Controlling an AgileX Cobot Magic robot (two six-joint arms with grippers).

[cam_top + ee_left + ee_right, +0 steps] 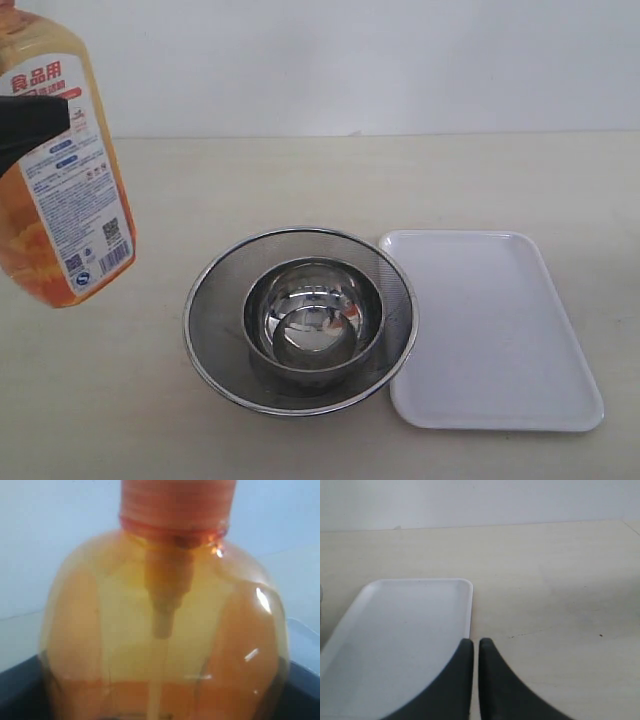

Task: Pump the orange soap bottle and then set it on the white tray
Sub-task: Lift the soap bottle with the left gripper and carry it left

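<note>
The orange soap bottle hangs tilted in the air at the far left, its white-and-red label facing the camera and its pump head cut off by the frame's top. My left gripper is shut on it, one black finger crossing the label. The left wrist view is filled by the bottle's shoulder and orange collar, with dark fingers at the corners. The white tray lies flat at the right. My right gripper is shut with nothing in it, short of the tray, on its near side.
A round steel mesh strainer with a steel bowl inside sits mid-table, touching the tray's left edge. Bare beige tabletop runs behind both, up to a white wall.
</note>
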